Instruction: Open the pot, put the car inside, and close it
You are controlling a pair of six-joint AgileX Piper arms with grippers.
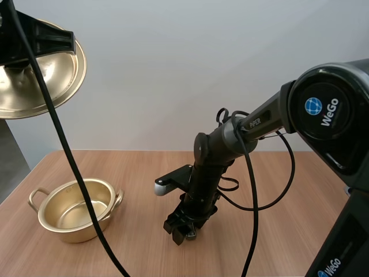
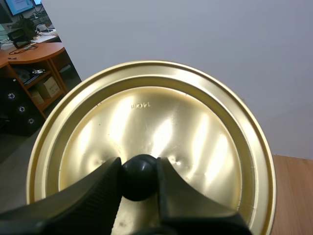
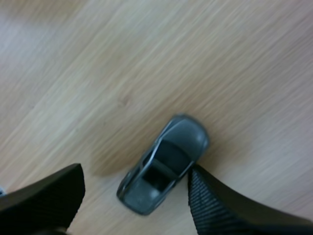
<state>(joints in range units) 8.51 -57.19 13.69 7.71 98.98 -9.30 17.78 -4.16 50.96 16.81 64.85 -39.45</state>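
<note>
The golden lid (image 1: 57,81) hangs high above the table's left end, my left gripper (image 1: 26,60) holding it. In the left wrist view that gripper (image 2: 139,178) is shut on the lid's black knob (image 2: 139,174), with the lid (image 2: 195,132) beyond it. The golden pot (image 1: 72,229) stands open and empty on the table at the left. My right gripper (image 1: 181,231) is down at the table's middle. It is open (image 3: 134,178) around a small dark grey toy car (image 3: 164,161) lying on the wood, and one finger (image 3: 210,200) touches the car's side.
The wooden table (image 1: 277,196) has bare surface to the right of and behind the right arm, and between that arm and the pot. The table's left edge runs close to the pot's handle (image 1: 36,195).
</note>
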